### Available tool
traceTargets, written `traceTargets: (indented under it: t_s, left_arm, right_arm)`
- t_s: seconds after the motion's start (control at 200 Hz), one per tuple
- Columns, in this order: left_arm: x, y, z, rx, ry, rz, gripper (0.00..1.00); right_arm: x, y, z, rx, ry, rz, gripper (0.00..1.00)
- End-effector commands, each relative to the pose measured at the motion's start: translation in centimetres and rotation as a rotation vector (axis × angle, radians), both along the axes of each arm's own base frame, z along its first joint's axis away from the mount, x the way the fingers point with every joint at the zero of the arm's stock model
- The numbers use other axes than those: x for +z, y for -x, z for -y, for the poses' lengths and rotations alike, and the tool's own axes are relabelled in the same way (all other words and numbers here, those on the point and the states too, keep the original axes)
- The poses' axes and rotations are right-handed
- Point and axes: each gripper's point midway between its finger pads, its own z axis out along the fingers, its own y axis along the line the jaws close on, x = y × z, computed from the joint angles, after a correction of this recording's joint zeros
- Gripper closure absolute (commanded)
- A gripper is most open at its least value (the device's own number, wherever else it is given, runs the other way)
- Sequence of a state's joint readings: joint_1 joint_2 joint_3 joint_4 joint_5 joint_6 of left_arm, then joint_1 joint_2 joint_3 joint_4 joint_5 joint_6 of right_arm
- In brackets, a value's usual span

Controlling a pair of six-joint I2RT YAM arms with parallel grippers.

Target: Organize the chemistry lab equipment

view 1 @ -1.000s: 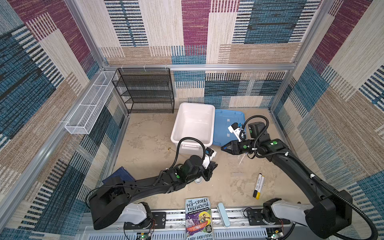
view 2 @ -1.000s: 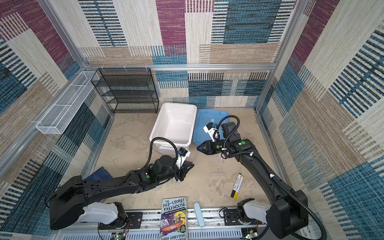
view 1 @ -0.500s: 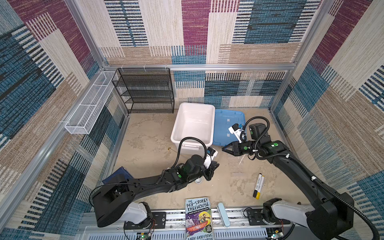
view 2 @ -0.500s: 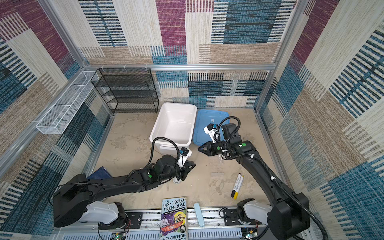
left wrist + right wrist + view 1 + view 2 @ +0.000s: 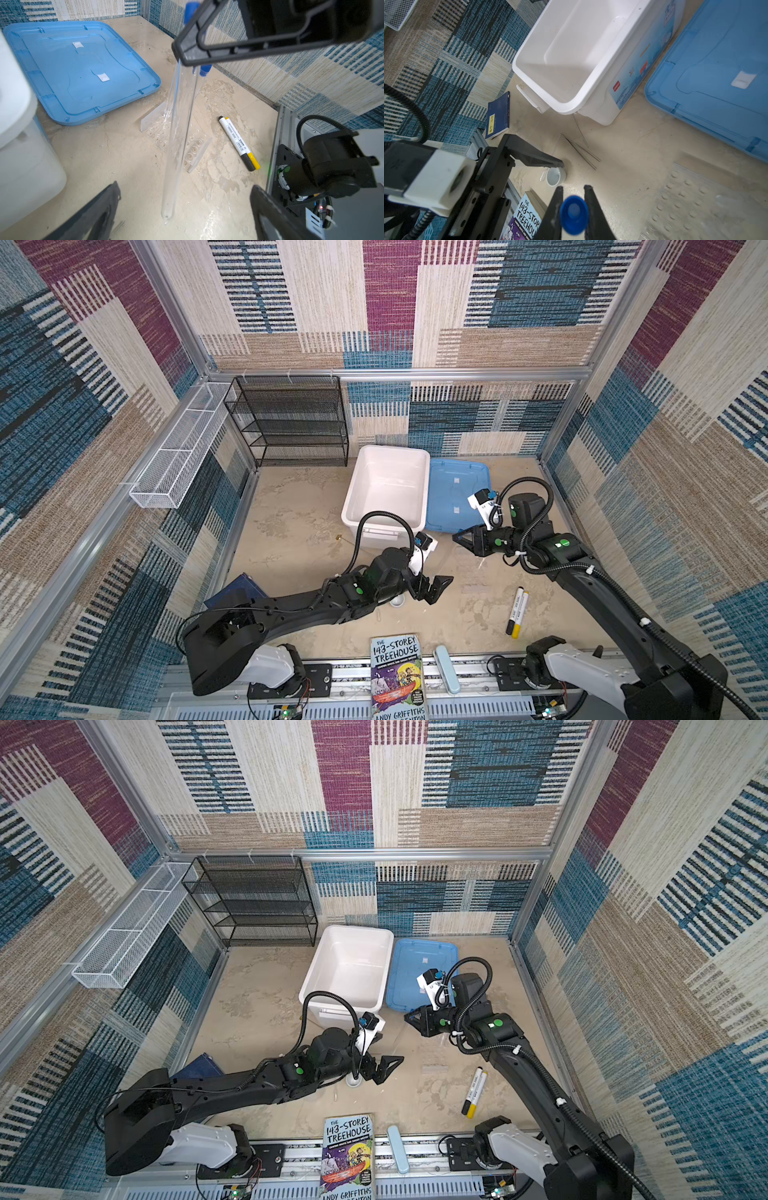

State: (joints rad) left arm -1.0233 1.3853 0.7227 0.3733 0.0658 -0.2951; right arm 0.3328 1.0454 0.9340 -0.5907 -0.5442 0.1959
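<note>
A white tub (image 5: 388,489) stands at the bench's back edge, with a blue lid (image 5: 455,493) lying flat just beside it. A black mesh shelf (image 5: 291,423) fills the back left corner. Black and yellow markers (image 5: 516,612) lie touching near the right edge. A paperback (image 5: 397,676) overhangs the front edge.

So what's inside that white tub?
Nothing visible: the white tub looks empty in both top views. The left arm's black cable hides a strip by its near rim.

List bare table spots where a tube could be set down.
The largest bare patch of table is in front of the black shelf, beside the white bin. A smaller one lies between the book and the markers. It is crowded around the clear rack and by the left gripper, where the small dish and tweezers lie.
</note>
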Motion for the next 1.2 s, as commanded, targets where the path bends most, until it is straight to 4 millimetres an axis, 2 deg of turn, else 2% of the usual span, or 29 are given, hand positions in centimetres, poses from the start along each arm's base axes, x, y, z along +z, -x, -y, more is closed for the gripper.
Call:
traceTargets:
  t_s: [0.0, 0.471, 0.661, 0.881, 1.197]
  left_arm:
    - [1.8, 0.2, 0.7, -0.008, 0.089, -0.033, 0.0]
    - [2.4, 0.2, 2.7, -0.033, 0.151, -0.138, 0.01]
    - [1.9, 0.2, 3.4, -0.045, 0.156, -0.168, 0.01]
    - [1.3, 0.2, 3.7, -0.053, 0.148, -0.177, 0.01]
    - [0.6, 0.3, 3.8, -0.057, 0.133, -0.189, 0.0]
  right_arm:
    - [0.0, -0.5, 1.1, -0.079, 0.046, 0.042, 0.83]
    - [-0.7, 1.0, 4.2, -0.262, 0.153, 0.092, 0.82]
    - [-1.5, 0.5, 7.7, -0.474, 0.214, 0.083, 0.83]
    - [-1.6, 1.1, 10.9, -0.658, 0.223, 0.091, 0.83]
    - [-2.8, 1.5, 13.1, -0.798, 0.263, 0.037, 0.83]
